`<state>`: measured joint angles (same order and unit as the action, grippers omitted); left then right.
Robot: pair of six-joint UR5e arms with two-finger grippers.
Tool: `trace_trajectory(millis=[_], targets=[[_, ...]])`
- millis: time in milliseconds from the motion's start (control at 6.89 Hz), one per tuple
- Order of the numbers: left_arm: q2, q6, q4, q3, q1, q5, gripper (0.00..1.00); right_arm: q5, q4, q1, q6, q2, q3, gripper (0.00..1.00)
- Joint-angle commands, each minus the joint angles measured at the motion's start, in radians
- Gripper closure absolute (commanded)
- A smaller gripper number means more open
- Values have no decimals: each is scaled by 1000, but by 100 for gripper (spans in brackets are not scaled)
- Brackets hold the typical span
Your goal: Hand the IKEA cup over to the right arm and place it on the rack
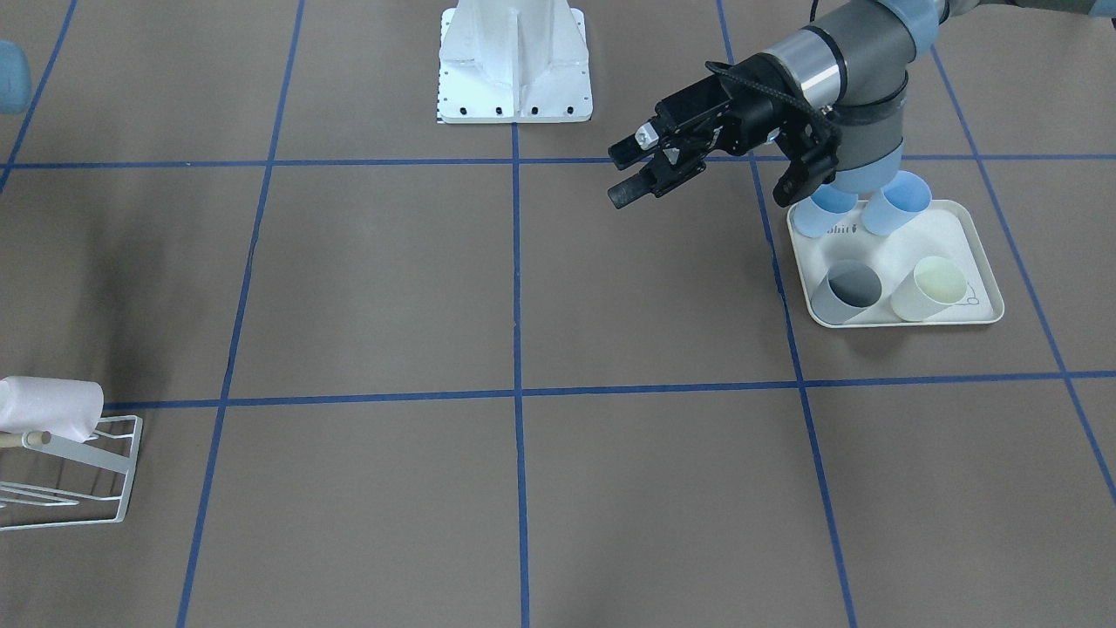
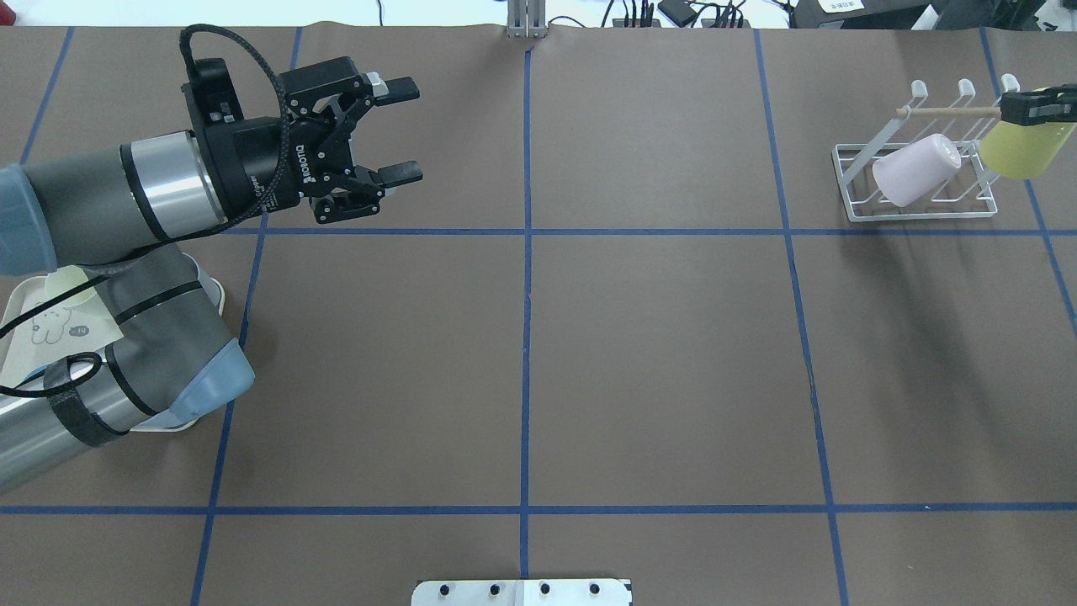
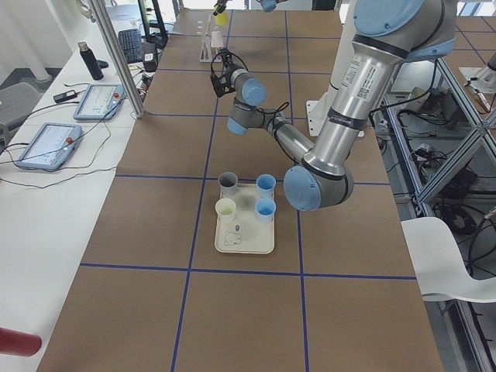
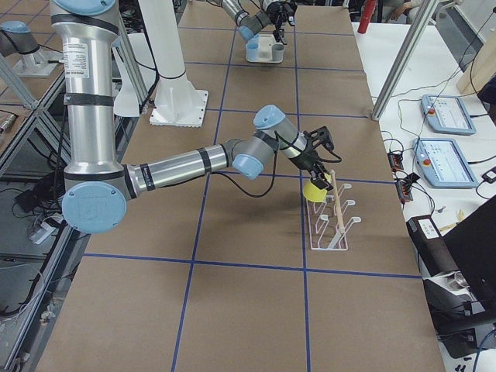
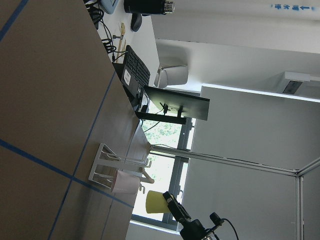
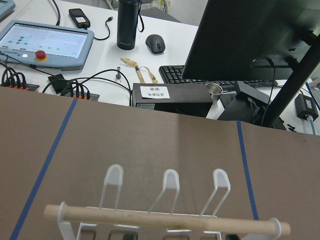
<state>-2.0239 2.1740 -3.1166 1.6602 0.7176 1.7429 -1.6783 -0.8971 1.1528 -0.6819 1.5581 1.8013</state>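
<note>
Across the worktop [image 2: 656,362], brown paper covering, marked into large squares by blue tape lines [image 2: 526,353]; surface flat, matte. Far right corner in the overhead view: white wire rack [image 2: 925,216] with a wooden rod [image 6: 165,218] across its top; a pink cup [image 2: 915,170] lies tilted on the prongs. Right end effector [image 2: 1028,108] is clamped on the yellow-green cup [image 2: 1022,150], which hangs at the rack's outer end, beside the pink cup and apart from it. Left end effector [image 2: 408,130] hovers above the worktop, fingers spread, nothing between them. Near it sits a cream tray [image 1: 976,253] carrying two blue cups [image 1: 898,209], a grey cup [image 1: 846,292] and a pale cup [image 1: 933,288]. Beyond the worktop's far edge: white desk [image 6: 102,22] with a touch-screen pendant [image 6: 45,42], black bottle [image 6: 127,25], mouse [image 6: 156,44], keyboard [image 6: 200,75] and dark monitor [image 6: 260,35].
</note>
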Motion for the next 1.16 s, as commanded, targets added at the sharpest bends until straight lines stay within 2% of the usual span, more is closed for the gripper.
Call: trace_trajectory(millis=[0, 1017], targets=[[1, 0, 3, -2, -3, 0, 0, 8, 38, -1, -4, -48, -95, 100], [1, 0, 12, 0, -4, -2, 0, 0, 40, -7, -10, -79, -168, 100]])
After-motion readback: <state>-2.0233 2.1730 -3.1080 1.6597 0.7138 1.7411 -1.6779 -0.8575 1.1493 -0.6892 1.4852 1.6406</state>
